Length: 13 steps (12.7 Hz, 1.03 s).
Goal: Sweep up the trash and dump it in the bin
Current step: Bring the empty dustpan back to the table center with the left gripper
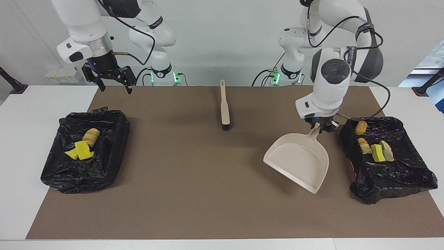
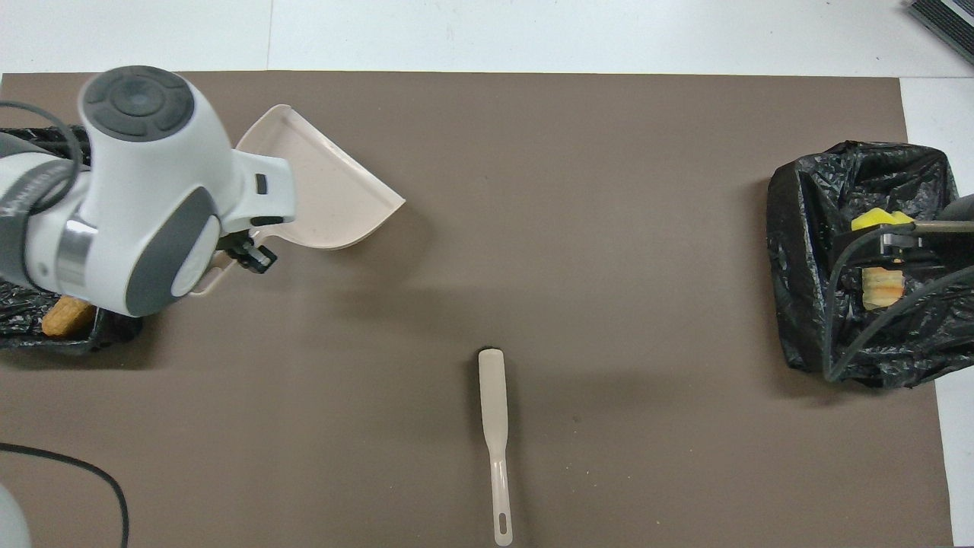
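We see the left gripper [image 1: 321, 127] clamped on the handle of the beige dustpan [image 1: 298, 162] — the pan hangs tilted over the brown mat [image 1: 194, 180], just beside the black-lined bin [image 1: 388, 173] at the left arm's end of the table, where the trash [image 1: 376, 151] lies in a small heap. The right gripper [image 1: 112, 84] hovers with fingers apart over the mat's edge above the other lined bin [image 1: 83, 173], which holds yellow and tan pieces [image 1: 83, 147]. The brush [image 1: 224, 106] lies on the mat between the two grippers — touched by neither.
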Each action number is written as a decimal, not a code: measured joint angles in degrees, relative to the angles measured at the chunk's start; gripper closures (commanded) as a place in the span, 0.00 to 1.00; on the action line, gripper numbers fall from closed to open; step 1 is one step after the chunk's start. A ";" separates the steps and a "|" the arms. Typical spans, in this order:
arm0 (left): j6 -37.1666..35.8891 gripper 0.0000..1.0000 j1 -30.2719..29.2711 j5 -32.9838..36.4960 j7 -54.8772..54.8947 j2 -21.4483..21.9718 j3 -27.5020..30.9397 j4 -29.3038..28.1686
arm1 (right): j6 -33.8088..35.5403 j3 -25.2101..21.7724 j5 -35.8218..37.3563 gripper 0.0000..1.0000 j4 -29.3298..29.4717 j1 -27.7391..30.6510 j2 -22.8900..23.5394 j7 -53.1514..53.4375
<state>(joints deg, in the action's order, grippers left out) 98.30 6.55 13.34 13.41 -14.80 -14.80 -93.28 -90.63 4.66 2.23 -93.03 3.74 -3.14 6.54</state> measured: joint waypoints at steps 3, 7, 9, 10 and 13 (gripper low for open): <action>5.20 1.00 7.23 -3.77 -17.16 -3.87 0.03 0.21 | 0.00 0.00 0.00 0.00 0.00 0.00 0.00 0.00; 10.40 1.00 12.40 -7.62 -35.46 -7.58 0.08 3.00 | 0.00 0.00 0.00 0.00 0.00 0.00 0.00 0.00; 13.38 1.00 13.90 -8.81 -40.14 -8.81 0.09 3.71 | 0.00 0.00 0.00 0.00 0.00 0.00 0.00 0.00; 14.20 1.00 14.47 -9.07 -41.21 -9.45 0.07 4.28 | 0.00 0.00 0.00 0.00 0.00 0.00 0.00 0.00; 14.60 1.00 17.59 -9.23 -45.08 -12.77 0.17 7.66 | 0.00 0.00 0.00 0.00 0.00 0.00 0.00 0.00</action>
<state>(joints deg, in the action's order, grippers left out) 112.90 24.13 4.12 -31.66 -27.57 -14.63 -85.63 -90.63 4.66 2.23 -93.03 3.74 -3.14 6.54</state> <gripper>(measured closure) 0.687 0.000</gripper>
